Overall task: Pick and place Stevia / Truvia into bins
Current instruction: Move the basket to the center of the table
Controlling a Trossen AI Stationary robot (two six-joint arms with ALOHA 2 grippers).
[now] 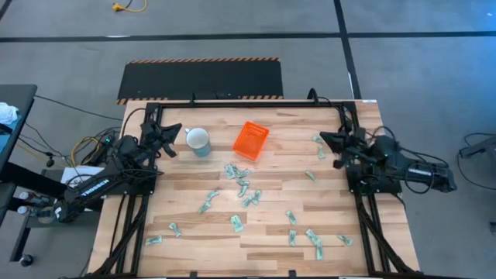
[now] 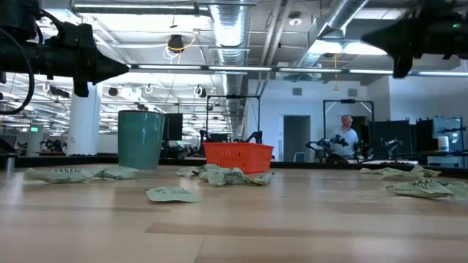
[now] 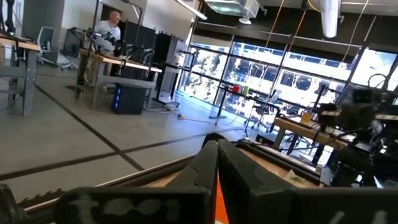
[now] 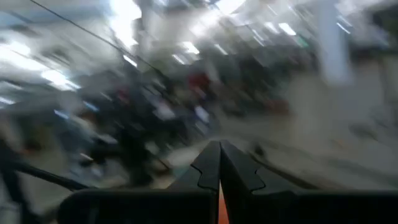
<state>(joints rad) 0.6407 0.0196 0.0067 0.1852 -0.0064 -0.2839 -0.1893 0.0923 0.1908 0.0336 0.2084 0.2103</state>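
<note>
Where the wooden table (image 1: 194, 232) lies nearest the low camera, one pale green-and-white Stevia sachet (image 2: 172, 194) rests flat, its long axis running across the view. Further sachets (image 1: 314, 242) are scattered over the near half of the table, flat, long axes pointing every way; some lie singly near the front edge, others in a loose cluster (image 1: 244, 188) at mid-table.

Mid-table, far side: one orange bin (image 1: 251, 140), square, turned corner-on to the table edges, upright; nothing lies inside. The nearest sachets lie just beside its front edge, outside it.

Beside the bin, toward the left arm: one pale blue-white mug (image 1: 198, 142), upright, mouth up.

Left gripper (image 1: 172, 139): raised at the table's left edge, pointing toward the mug, fingers pressed together, empty.

Right gripper (image 1: 328, 142): raised at the table's right edge, pointing inward, fingers together, empty; a few sachets lie near it.

Beyond the table: a person (image 2: 346, 135) standing in the room.
</note>
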